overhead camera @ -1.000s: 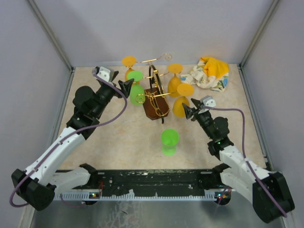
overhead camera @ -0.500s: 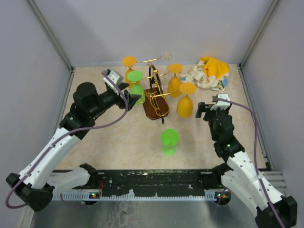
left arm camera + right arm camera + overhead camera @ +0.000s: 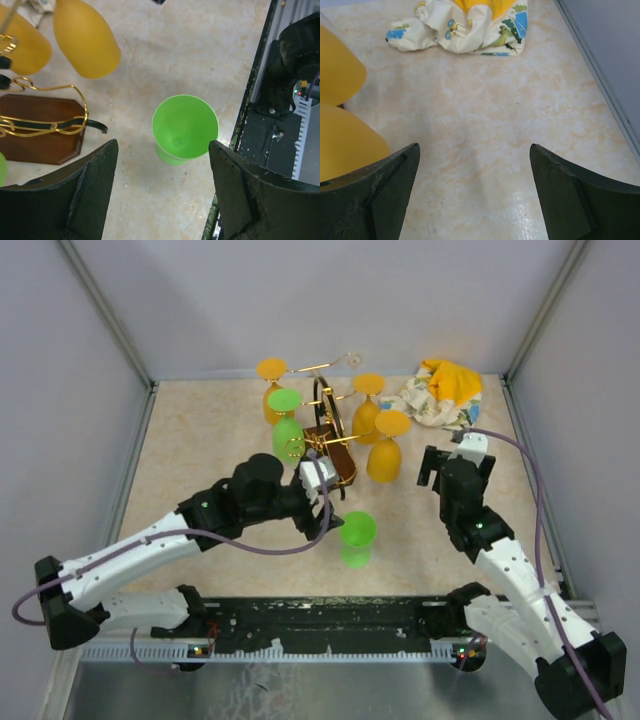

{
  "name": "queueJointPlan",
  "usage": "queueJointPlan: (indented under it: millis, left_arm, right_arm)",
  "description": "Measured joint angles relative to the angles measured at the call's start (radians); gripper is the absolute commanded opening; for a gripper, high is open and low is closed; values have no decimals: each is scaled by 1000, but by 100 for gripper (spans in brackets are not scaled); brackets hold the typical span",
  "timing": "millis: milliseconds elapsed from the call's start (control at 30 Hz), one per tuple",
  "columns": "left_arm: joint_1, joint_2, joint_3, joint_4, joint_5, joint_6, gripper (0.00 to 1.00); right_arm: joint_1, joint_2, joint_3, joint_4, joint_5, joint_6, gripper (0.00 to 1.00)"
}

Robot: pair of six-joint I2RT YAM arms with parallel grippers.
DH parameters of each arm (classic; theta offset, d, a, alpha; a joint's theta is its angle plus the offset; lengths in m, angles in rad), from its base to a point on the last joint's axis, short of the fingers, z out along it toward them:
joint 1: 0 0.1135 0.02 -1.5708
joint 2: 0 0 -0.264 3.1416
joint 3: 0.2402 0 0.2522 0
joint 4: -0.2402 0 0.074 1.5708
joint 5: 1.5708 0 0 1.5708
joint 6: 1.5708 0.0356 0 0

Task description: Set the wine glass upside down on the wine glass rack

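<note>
Nearest the near edge of the worktop, the left arm reaches across toward the middle and the right arm stands by the right edge. The left jaws are wide apart and hold nothing. In the left wrist view its two dark fingers sit either side of one green wine glass, which is below them and untouched. This glass stands alone on the worktop, toward the near edge and about midway between the left and right edges, well short of the rack. The right jaws are also apart and empty; bare worktop shows between its fingers.

Farther back, around the middle of the worktop, is the single wine glass rack, gold wire on a dark brown wooden base. Four glasses are around it with foot up and bowl down. One is a second green glass on its left. Three are orange: one just right of the base, one behind that, and one at the far left of the rack. I cannot tell whether the nearest orange one hangs from an arm or rests on the worktop. That makes five glasses in all, two green and three orange.

In the far right corner lies one crumpled cloth, white and yellow with small printed figures
</note>
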Motion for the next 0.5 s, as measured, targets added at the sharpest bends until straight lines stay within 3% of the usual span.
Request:
queueJointPlan:
  millis: [333,500]
  left_arm:
    - [-41,172,4,-16,-191,-83,79]
    - [-43,244,48,-23,-217,-100,79]
  right_arm:
    - [0,-49,0,-28,21,5,91]
    - [0,-60,0,-28,24,-9,91]
